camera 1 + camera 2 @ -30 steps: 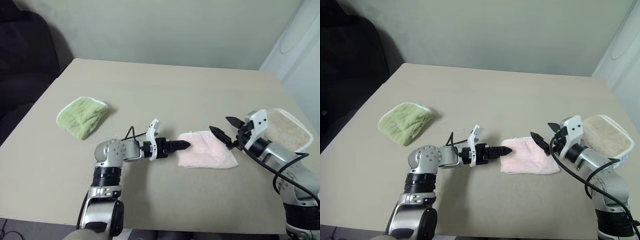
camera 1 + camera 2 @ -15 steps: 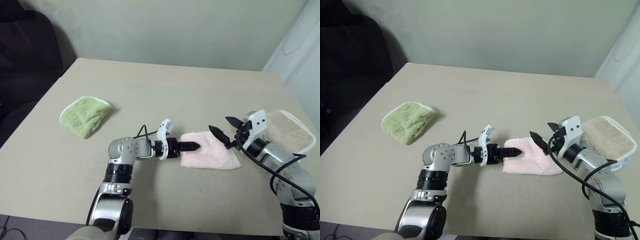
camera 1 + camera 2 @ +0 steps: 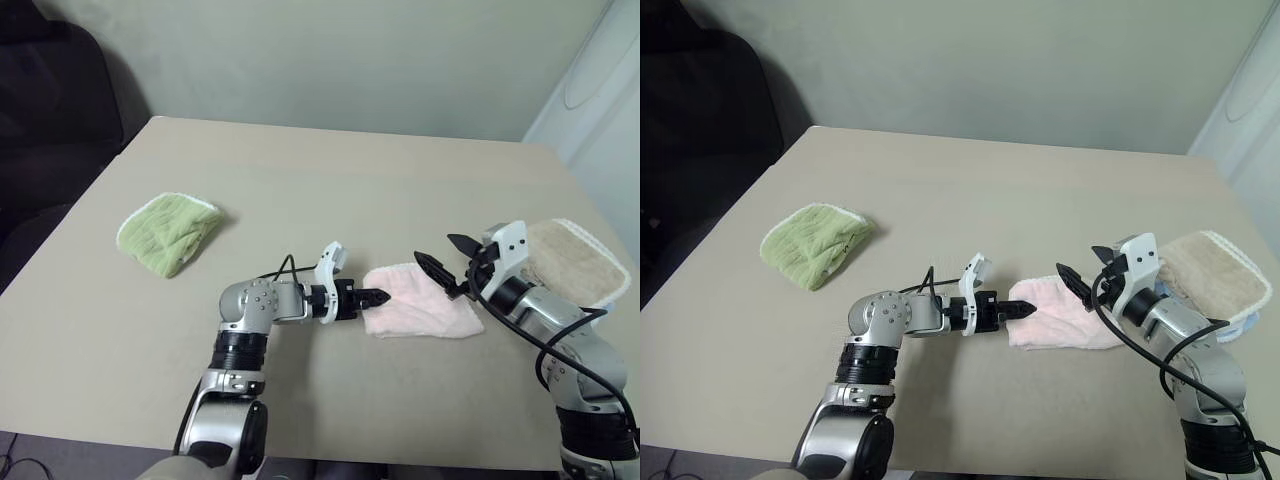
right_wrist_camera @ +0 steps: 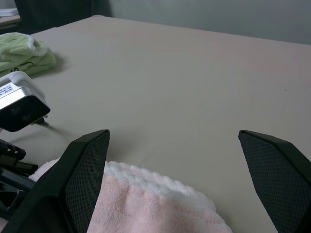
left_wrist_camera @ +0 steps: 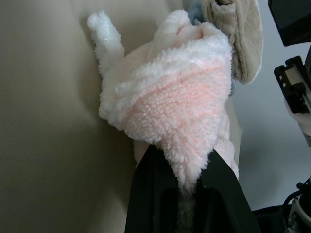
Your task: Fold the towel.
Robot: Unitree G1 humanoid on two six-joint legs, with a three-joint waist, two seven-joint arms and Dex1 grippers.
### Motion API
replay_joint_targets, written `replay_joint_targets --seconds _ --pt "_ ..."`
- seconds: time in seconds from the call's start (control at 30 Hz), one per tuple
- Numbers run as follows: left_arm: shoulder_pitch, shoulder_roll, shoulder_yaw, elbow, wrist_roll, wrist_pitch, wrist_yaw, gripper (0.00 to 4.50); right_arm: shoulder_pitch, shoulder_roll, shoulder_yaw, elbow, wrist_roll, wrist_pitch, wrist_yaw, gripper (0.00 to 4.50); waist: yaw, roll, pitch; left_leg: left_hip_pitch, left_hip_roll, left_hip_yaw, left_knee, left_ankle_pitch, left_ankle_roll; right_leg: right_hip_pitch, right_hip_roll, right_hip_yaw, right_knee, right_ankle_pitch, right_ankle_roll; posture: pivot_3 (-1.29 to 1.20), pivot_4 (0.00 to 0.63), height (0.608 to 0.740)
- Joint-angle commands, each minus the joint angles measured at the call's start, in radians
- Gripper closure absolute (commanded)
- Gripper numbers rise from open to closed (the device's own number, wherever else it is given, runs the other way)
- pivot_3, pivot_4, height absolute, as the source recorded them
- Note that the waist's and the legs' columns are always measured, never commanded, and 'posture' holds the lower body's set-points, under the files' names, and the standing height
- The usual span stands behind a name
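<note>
Lower centre of frame, on table (image 3: 330,180): towel (image 3: 425,310) lying folded; left gripper (image 3: 378,298) jaws clamped on its edge, right gripper (image 3: 447,258) jaws spread wide, empty. Fold already made.

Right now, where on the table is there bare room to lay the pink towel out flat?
Bare table runs along the far edge, and between the green towel and the pink towel. The right side is crowded: the beige towel and the right gripper, jaws open, sit close together.
</note>
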Motion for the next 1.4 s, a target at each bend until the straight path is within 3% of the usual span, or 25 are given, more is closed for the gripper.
replay_joint_targets --seconds 0.03,0.2,0.4,0.57,0.7,0.8,1.0,1.17,1.4 --pt "-0.006 -0.020 0.055 -0.035 -0.031 -0.015 0.022 4.47 -0.017 -0.003 -0.025 -0.033 0.002 -0.023 -0.014 0.00 0.000 0.000 0.000 0.000 0.000 0.000 0.000 0.000 0.000 0.000 0.000 0.000 0.000 0.000 0.000 0.00 0.150 0.740" --pt "-0.093 0.006 0.219 -0.026 -0.092 -0.038 0.070 4.47 -0.079 -0.004 -0.118 0.030 -0.007 -0.071 -0.074 0.00 -0.004 -0.001 0.002 0.000 0.000 0.000 0.000 0.000 0.000 -0.001 0.000 0.000 0.000 0.000 0.001 0.00 0.150 0.740" --pt "-0.265 0.116 0.395 0.057 -0.128 -0.093 0.147 4.47 -0.148 -0.020 -0.185 0.127 -0.028 -0.131 -0.110 0.00 -0.007 -0.001 0.002 0.000 0.001 0.000 -0.002 0.002 0.010 -0.002 0.001 0.000 0.000 0.005 -0.001 0.00 0.150 0.740" --pt "-0.436 0.293 0.462 0.226 -0.079 -0.240 0.151 4.47 -0.174 -0.015 -0.173 0.157 -0.038 -0.151 -0.111 0.00 -0.008 -0.001 0.002 -0.002 0.001 0.000 -0.002 0.007 0.002 -0.004 0.001 0.000 0.000 0.006 0.001 0.00 0.150 0.740" --pt "-0.534 0.493 0.491 0.424 -0.012 -0.392 0.127 4.47 -0.173 0.000 -0.148 0.160 -0.046 -0.165 -0.107 0.00 -0.012 -0.001 0.003 -0.001 0.001 0.000 -0.004 0.004 0.006 -0.004 0.001 0.000 -0.001 0.006 0.001 0.00 0.150 0.740" --pt "-0.555 0.585 0.487 0.525 0.013 -0.459 0.098 4.47 -0.166 0.007 -0.138 0.160 -0.049 -0.171 -0.106 0.00 -0.020 -0.001 0.003 -0.001 0.001 -0.001 -0.005 0.001 0.009 -0.006 0.001 0.000 -0.001 0.007 0.000 0.00 0.150 0.740" --pt "-0.430 0.764 0.507 0.564 0.032 -0.447 0.017 4.47 -0.148 0.011 -0.131 0.154 -0.045 -0.172 -0.092 0.00 -0.023 -0.001 0.003 -0.002 0.000 -0.002 -0.006 0.001 0.008 -0.007 0.001 0.000 -0.001 0.007 -0.001 0.00 0.150 0.740" --pt "-0.250 0.787 0.467 0.532 0.053 -0.397 -0.043 4.47 -0.159 0.013 -0.110 0.173 -0.047 -0.180 -0.078 0.00 -0.017 -0.001 0.003 -0.002 -0.001 -0.003 -0.005 -0.002 0.004 -0.007 0.001 -0.001 0.000 0.007 -0.004 0.00 0.150 0.740" --pt "-0.063 0.798 0.536 0.610 0.058 -0.451 -0.022 4.47 -0.174 0.015 -0.084 0.208 -0.056 -0.199 -0.057 0.00 -0.021 -0.005 0.002 -0.003 0.000 -0.003 -0.006 -0.002 -0.004 -0.010 0.003 -0.002 0.000 0.009 -0.009 0.00 0.150 0.740"
